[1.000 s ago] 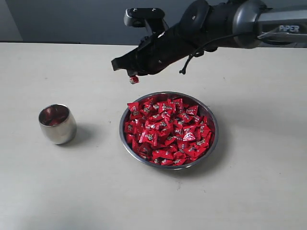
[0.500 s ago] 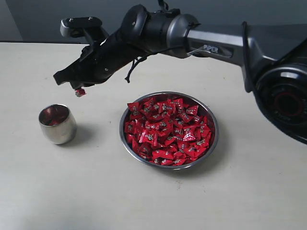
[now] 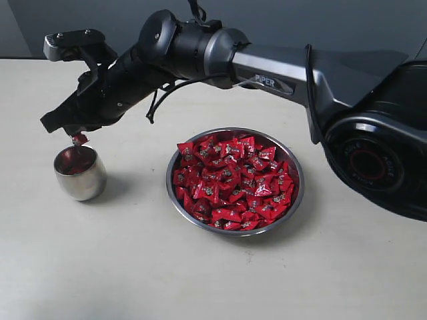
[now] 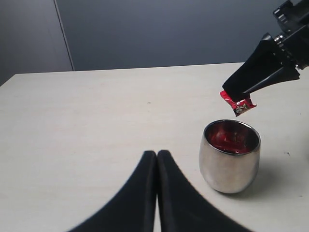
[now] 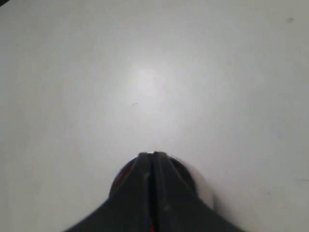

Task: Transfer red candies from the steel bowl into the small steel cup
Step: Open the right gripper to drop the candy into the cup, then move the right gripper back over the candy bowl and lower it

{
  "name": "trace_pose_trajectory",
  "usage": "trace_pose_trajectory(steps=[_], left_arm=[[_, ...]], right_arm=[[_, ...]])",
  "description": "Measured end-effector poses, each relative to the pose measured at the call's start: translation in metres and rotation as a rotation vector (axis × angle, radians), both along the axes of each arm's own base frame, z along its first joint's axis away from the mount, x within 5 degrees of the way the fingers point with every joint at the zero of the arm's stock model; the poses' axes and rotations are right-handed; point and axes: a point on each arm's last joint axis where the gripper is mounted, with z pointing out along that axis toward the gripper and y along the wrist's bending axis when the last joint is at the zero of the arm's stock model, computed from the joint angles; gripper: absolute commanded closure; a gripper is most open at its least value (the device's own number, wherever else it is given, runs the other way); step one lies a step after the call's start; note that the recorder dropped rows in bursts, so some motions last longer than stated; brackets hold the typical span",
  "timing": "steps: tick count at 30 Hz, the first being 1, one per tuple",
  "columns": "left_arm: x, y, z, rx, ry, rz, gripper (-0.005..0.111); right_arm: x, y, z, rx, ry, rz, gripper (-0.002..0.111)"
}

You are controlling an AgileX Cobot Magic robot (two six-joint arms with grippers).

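Observation:
The steel bowl (image 3: 291, 200) sits mid-table, heaped with red candies (image 3: 231, 182). At the left stands the small steel cup (image 3: 80, 173) (image 4: 230, 157) with red showing inside. My right gripper (image 3: 75, 135) (image 5: 153, 154) reaches across the middle and hangs just above the cup's mouth, shut on one red candy (image 3: 79, 139) (image 4: 238, 103) that dangles from its tips. In the right wrist view the cup (image 5: 198, 186) lies mostly hidden behind the fingers. My left gripper (image 4: 157, 152) is shut with nothing in it, high over the table beside the cup.
The pale tabletop (image 3: 133, 267) stretches around both vessels. The right arm's dark body (image 3: 200, 53) spans the back of the table above the bowl. A grey wall (image 4: 159, 34) rises behind the table's far edge.
My right gripper has carried the red candy leftwards, from above the bowl's back rim to just over the cup. Bowl, cup and left gripper have not moved.

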Motion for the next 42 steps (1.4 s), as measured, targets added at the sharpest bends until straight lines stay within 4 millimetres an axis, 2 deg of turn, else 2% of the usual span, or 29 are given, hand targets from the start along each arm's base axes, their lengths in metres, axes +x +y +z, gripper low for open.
trace_pose_trajectory(steps=[7, 13, 19, 20, 22, 23, 25, 31, 34, 42], left_arm=[[0.000, 0.000, 0.000, 0.000, 0.000, 0.000, 0.106], [0.000, 0.000, 0.000, 0.000, 0.000, 0.000, 0.106], [0.000, 0.000, 0.000, 0.000, 0.000, 0.000, 0.106], [0.000, 0.000, 0.000, 0.000, 0.000, 0.000, 0.106], [0.000, 0.000, 0.000, 0.000, 0.000, 0.000, 0.106], [0.000, 0.000, 0.000, 0.000, 0.000, 0.000, 0.106], [0.000, 0.000, 0.000, 0.000, 0.000, 0.000, 0.106], [0.000, 0.000, 0.000, 0.000, 0.000, 0.000, 0.106], [0.000, 0.000, 0.000, 0.000, 0.000, 0.000, 0.106], [0.000, 0.000, 0.000, 0.000, 0.000, 0.000, 0.106]], right_arm=[[-0.008, 0.004, -0.001, -0.008, -0.017, 0.048, 0.109], [-0.014, 0.010, -0.022, -0.043, 0.008, 0.072, 0.109], [-0.013, 0.010, -0.023, -0.044, -0.015, 0.079, 0.109], [-0.013, 0.010, -0.023, -0.044, -0.023, 0.082, 0.106], [-0.013, 0.010, -0.023, -0.044, -0.025, 0.084, 0.086], [-0.013, 0.010, -0.023, -0.045, -0.026, 0.084, 0.072], [-0.013, 0.010, -0.023, -0.048, -0.030, 0.086, 0.063], [-0.013, 0.009, -0.023, -0.051, -0.035, 0.091, 0.087], [-0.012, 0.008, -0.019, -0.064, -0.067, 0.100, 0.107], [-0.009, -0.004, 0.033, -0.030, -0.206, 0.095, 0.109]])
